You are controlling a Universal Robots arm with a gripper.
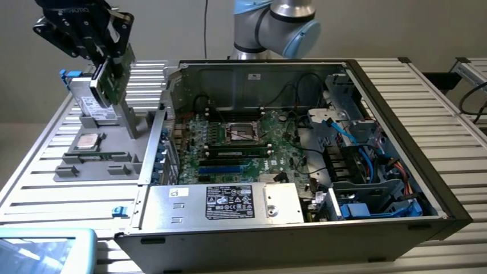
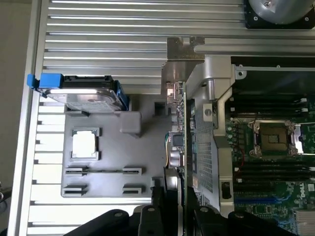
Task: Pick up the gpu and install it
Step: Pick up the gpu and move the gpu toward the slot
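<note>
Going from the exterior view's left: the gripper (image 1: 105,52) is up in the air over the desk's (image 1: 68,200) far corner on that side, clamped on the gpu (image 1: 113,80). The card hangs upright w/ the green pcb side showing. Its bottom edge overlaps the hard drive (image 1: 90,105) from this angle, so can't tell if they touch. In the wrist view the gripper (image 2: 178,209) has the gpu (image 2: 176,123) edge-on between its black fingers (image 2: 156,206), silver bracket end pointing away from the gripper.

Under it on the desk sits a grey parts holder (image 1: 84,171). The hard drive stands on edge at the holder's far end w/ a blue clip on it, and a cpu chip (image 1: 89,141) lies flat in a pocket nearer the middle. The wrist view has both too: hard drive (image 2: 86,97), cpu chip (image 2: 84,145).

Next over, right beside the holder, is the open pc case (image 1: 403,114), covering the desk's middle. Inside is the motherboard (image 1: 228,123) w/ its cpu socket (image 1: 243,132), and a silver psu (image 1: 228,202) sits along the near side. The robot arm (image 1: 270,25) rises behind the case at the desk's far edge.
</note>
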